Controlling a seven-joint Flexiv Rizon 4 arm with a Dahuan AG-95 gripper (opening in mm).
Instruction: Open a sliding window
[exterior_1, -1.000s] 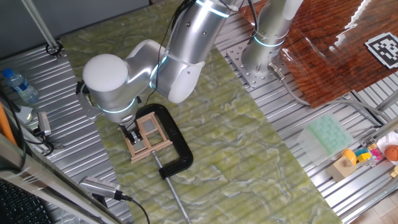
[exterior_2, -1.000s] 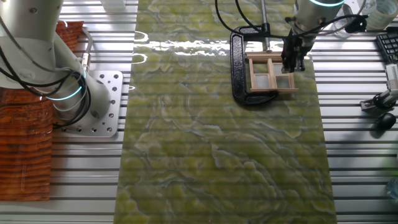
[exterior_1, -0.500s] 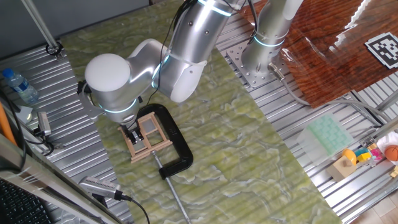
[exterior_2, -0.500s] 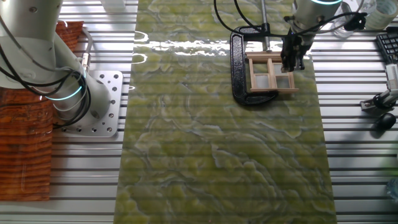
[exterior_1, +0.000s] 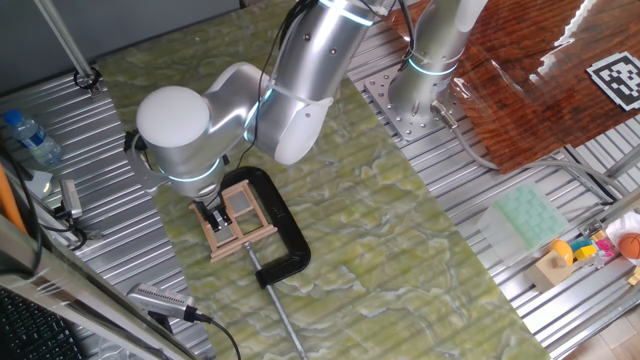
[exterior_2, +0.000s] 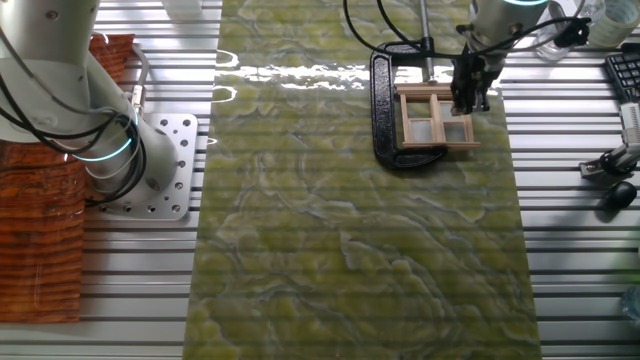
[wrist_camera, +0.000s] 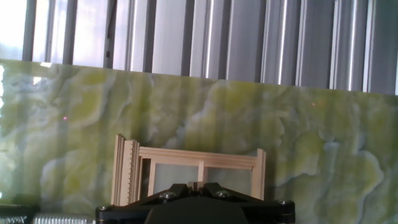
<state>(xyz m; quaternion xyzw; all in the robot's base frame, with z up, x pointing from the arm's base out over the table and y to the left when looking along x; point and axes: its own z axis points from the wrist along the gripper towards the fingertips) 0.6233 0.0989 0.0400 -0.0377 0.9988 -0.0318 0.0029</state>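
Green marbled matting is covering the table (exterior_1: 400, 230), with ribbed metal showing on both sides. Directly under the fingers (exterior_1: 214, 222) the sliding window (exterior_1: 238, 226) is lying flat, held by a black C-clamp (exterior_1: 283, 235) that wraps its far side. Compared with a second ago, the arm has shifted only slightly and the window is sitting in the same place, so the sash is judged not yet moved and the opening stroke is still pending. The fingers are pressing down at the frame's crossbar region (exterior_2: 470, 98); whether they are pinching a bar or merely resting closed cannot be told, since the hand view shows only the housing above the frame (wrist_camera: 193, 168). No readable writing is appearing; a square printed marker (exterior_1: 614, 76) is lying well away.
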